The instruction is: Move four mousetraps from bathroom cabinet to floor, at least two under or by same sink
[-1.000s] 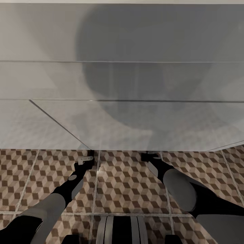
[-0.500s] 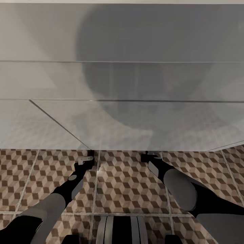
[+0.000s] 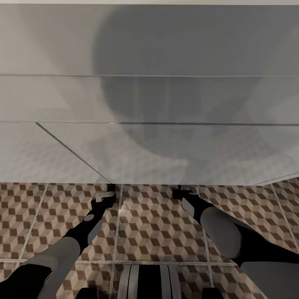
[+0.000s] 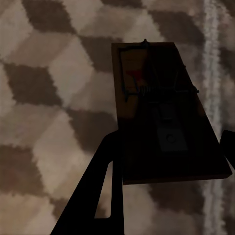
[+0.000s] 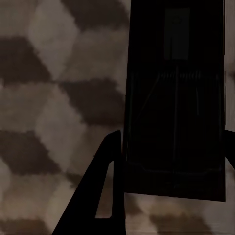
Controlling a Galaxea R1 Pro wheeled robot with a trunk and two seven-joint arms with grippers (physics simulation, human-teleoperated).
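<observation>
From the head camera I have both arms reaching forward and low over the bathroom floor (image 3: 149, 224), with the white bathroom sink (image 3: 149, 137) just beyond at twelve o'clock. The left gripper (image 3: 104, 195), at about eleven o'clock, is grasping a mousetrap (image 4: 164, 112) between its fingers (image 4: 105, 181); in the left wrist view the board sits flat, spring and bar up, over the cube tiles. The right gripper (image 3: 182, 193), at about one o'clock, is clamped on a second mousetrap (image 5: 176, 107), dark in shadow in its wrist view. Whether either board already touches the tile I cannot tell. I judge the step is setting both down beside the sink: I'd lower each level until it rests, open the jaws gently, then lift straight back so nothing flips.
</observation>
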